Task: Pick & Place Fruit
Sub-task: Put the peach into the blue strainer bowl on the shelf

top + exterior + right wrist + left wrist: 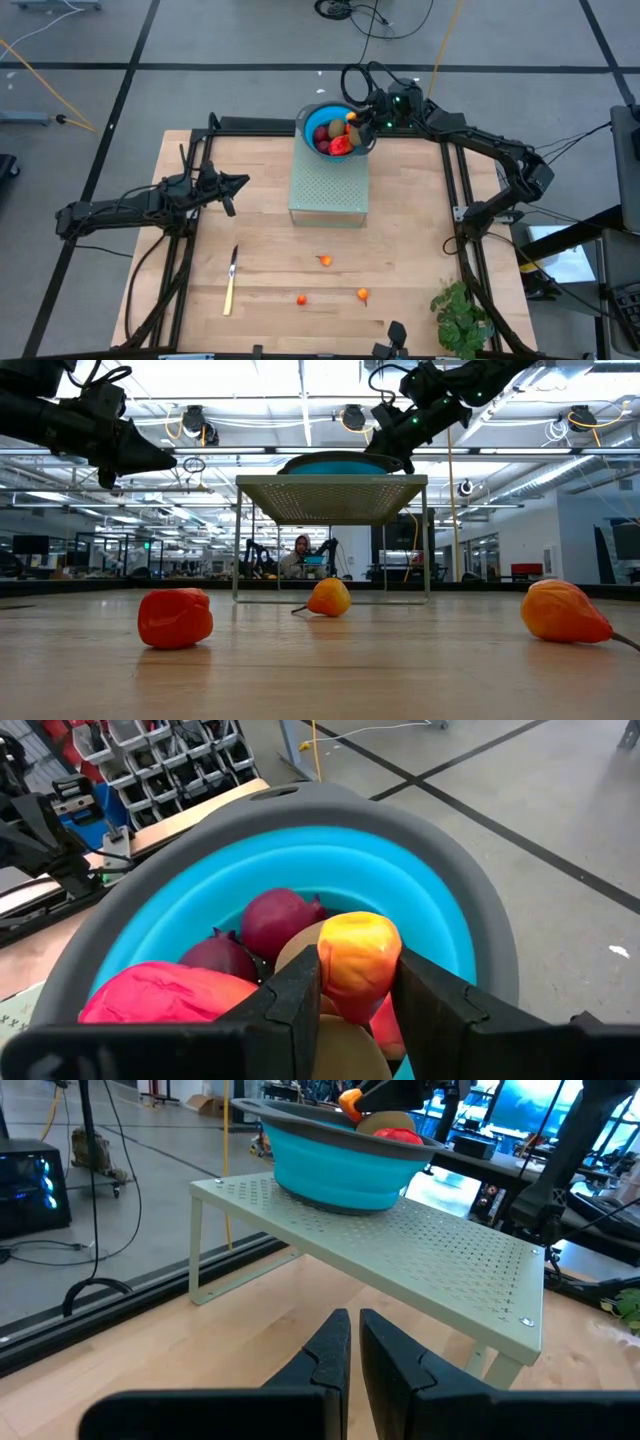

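A: One orange-yellow fruit piece [358, 963] is sitting pinched between your right gripper [358, 982] fingers, right over the blue bowl [440, 910]. Fingers are closing on both its sides.

B: Where's the bowl?

A: It's standing on the pale perforated rack [329, 186] at the table's far edge. Your right gripper [362, 113] is hanging over its rim in the high view. Inside, you're seeing two dark red round pieces [283, 918], a big red piece [165, 990] and a tan one under the held fruit.

B: Anything left on the table?

A: Three small orange fruits. One [325, 260] is lying in front of the rack, two more [301, 299] [362, 294] nearer the front edge, all well apart. Low view is showing them as a red-orange one [175, 617], a small one [329, 597] and another [564, 611].

B: Left arm?

A: Your left gripper [232, 190] is waiting above the table's left side, pointing at the rack. Its fingers [325, 1355] are nearly touching, only a thin gap, holding nothing.

B: Other stuff?

A: Yellow-handled knife [231, 281] is lying front-left, leafy plant [462, 315] at the front-right corner. Wooden table [270, 250].
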